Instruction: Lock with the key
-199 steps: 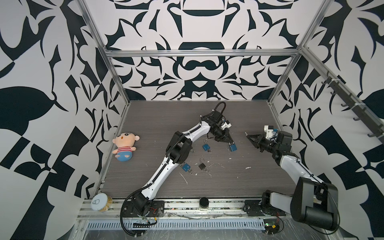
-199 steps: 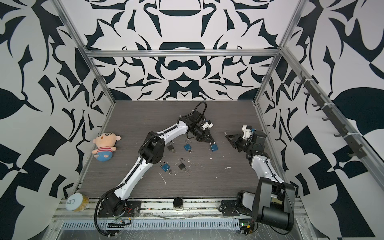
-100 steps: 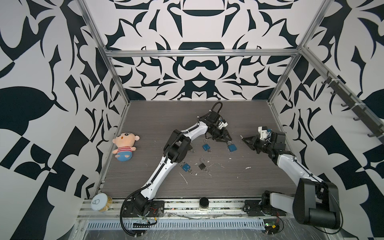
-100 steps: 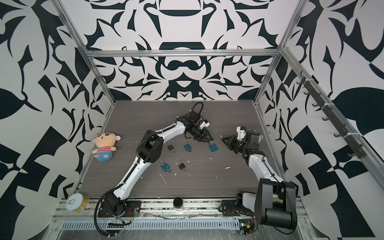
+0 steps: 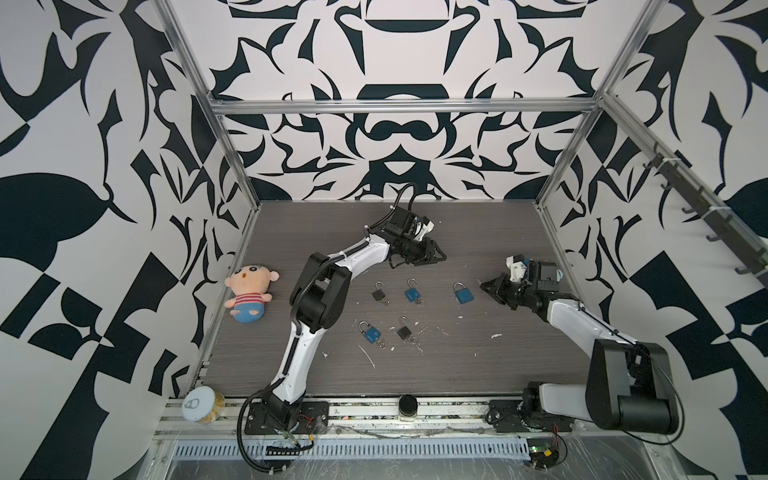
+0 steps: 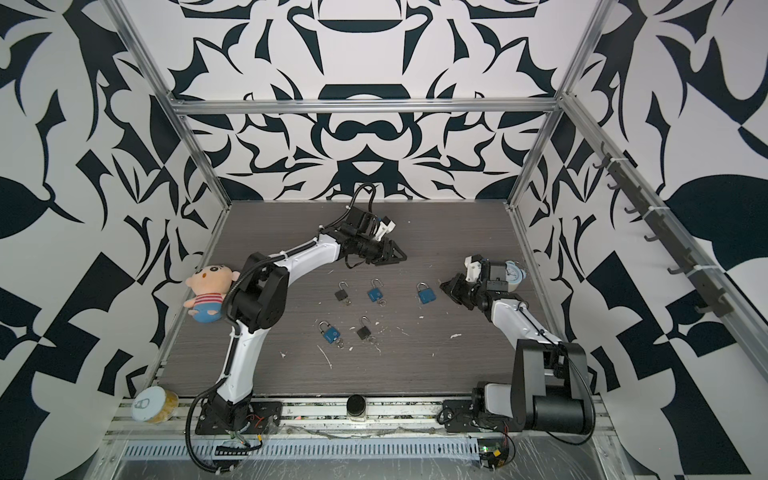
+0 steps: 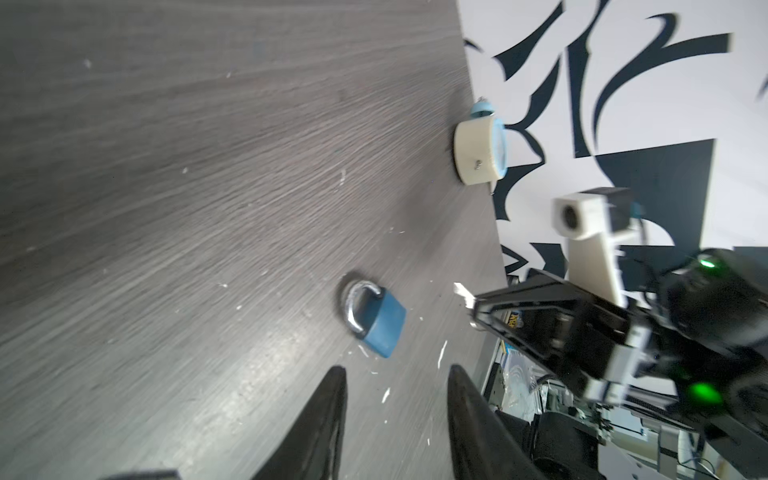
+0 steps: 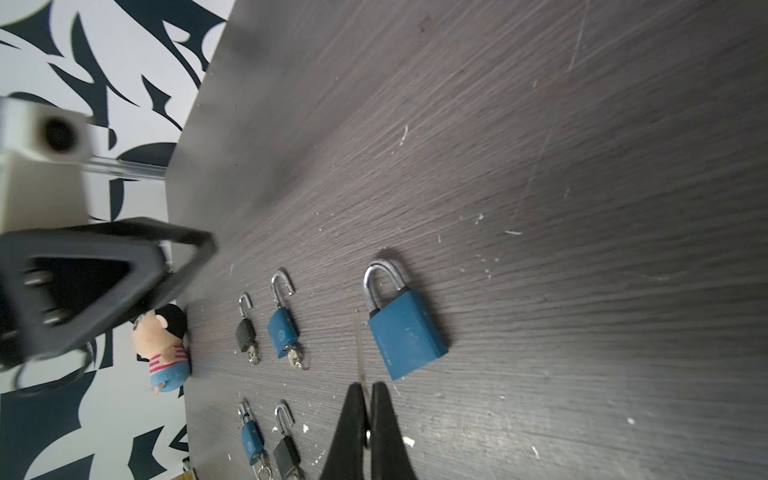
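Item 1: blue padlock, shackle down in its body, flat on the desk, between my two pincers and nearer the right one.

Item 2: right pincer, tips pressed together on the key. The blade juts out in the air, clear of the padlock.

Item 3: left pincer, tips partly apart, holding nothing, farther back over the desk, apart from the padlock.

Item 4: second blue padlock, shackle open, left of the first in a top view.
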Robot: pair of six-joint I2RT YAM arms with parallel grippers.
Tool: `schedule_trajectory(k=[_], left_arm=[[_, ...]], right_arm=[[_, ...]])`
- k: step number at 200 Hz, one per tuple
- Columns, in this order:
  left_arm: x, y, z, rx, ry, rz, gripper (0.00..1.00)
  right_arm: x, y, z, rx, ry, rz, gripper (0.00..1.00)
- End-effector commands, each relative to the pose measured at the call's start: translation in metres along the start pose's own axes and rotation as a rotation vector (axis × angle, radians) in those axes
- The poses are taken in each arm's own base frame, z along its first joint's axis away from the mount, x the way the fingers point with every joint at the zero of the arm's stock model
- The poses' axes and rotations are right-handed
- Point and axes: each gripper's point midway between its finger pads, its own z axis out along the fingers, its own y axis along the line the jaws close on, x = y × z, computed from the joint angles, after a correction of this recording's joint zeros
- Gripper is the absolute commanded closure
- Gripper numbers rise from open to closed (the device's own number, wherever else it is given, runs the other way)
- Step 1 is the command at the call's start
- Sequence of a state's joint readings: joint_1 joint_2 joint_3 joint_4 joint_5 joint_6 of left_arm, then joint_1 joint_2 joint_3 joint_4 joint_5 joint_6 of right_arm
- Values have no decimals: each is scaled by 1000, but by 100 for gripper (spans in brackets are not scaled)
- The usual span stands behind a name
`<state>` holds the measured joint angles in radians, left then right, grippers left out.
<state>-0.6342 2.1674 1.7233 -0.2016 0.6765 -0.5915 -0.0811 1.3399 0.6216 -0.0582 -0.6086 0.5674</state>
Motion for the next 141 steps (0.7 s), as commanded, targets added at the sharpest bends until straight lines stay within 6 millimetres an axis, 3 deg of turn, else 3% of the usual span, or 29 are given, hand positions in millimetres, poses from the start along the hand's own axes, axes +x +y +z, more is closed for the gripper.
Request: schedule_trajectory(k=[1, 51, 81, 141], left_arm=[[-17, -31, -29, 55, -123, 83, 57], [1, -34, -64, 80, -194, 63, 57], [12, -28, -71, 62, -197, 53, 58], [16, -22, -76, 37, -213, 56, 59]], right_arm=[[-16, 7, 4, 20, -19, -81, 100], [-23, 0, 20, 57, 21, -109, 100], [-20, -4, 30, 69, 50, -107, 98], [-7, -9, 43, 95, 97, -113, 94]])
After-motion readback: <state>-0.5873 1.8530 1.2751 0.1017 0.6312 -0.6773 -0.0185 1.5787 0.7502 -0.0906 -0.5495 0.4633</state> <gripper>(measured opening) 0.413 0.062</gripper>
